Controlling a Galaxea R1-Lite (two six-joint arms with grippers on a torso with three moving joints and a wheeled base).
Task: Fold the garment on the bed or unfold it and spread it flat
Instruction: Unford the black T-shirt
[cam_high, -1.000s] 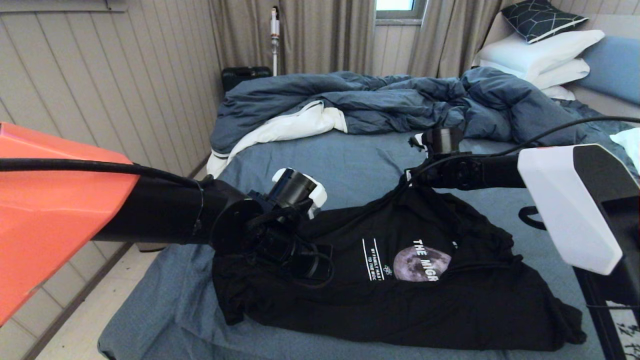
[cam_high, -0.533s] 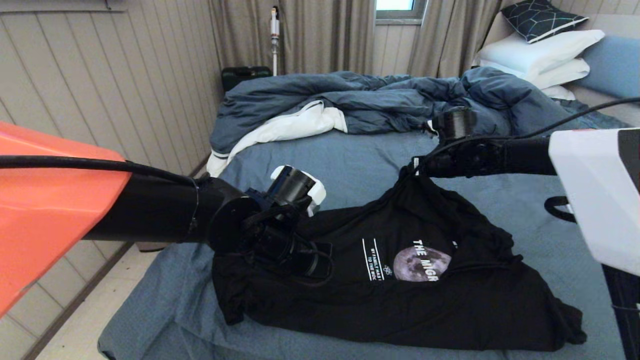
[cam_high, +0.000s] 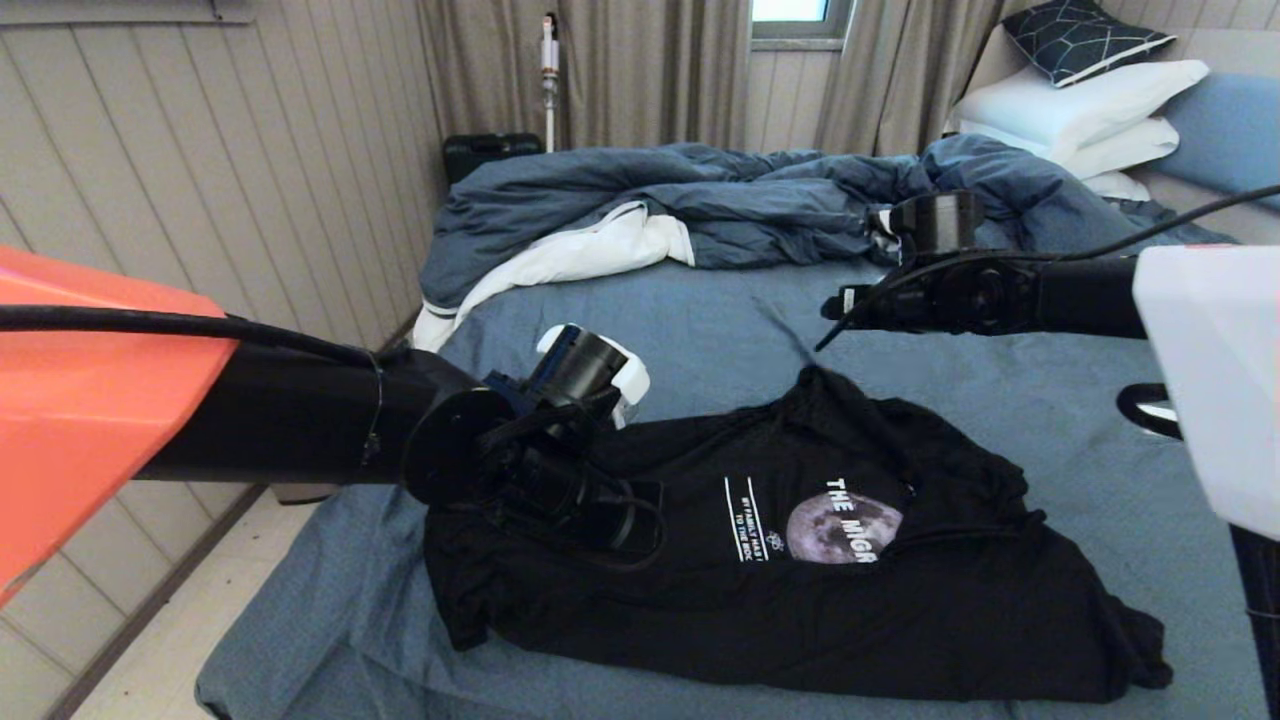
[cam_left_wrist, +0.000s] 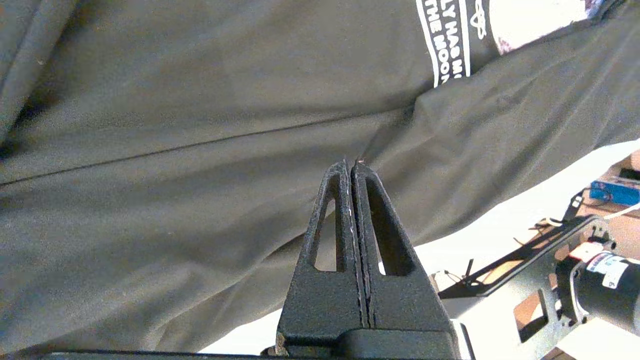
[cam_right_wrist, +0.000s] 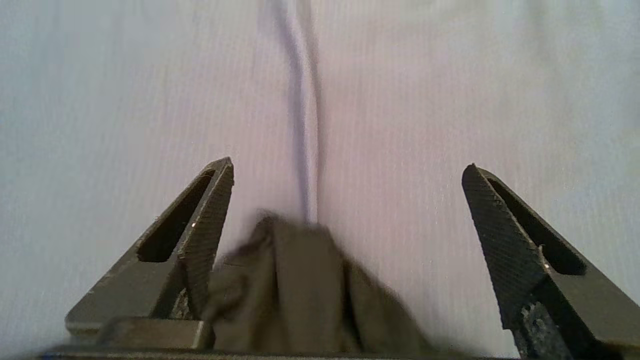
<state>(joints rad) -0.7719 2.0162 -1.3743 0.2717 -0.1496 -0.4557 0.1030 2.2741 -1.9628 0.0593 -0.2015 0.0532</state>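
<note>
My right gripper (cam_right_wrist: 347, 170) hung with fingers spread wide above the limp, light garment (cam_high: 800, 560), crumpled on the bed (cam_high: 700, 320). My left gripper (cam_left_wrist: 352, 167) stayed pinched together against its cloth; I'd take a hem corner.

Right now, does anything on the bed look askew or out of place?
Yes. The T-shirt lies bunched and slanted on the bed, its moon print partly hidden by a fold, with a peak of cloth below the open right claw. Behind it the duvet is heaped, white lining showing.
</note>
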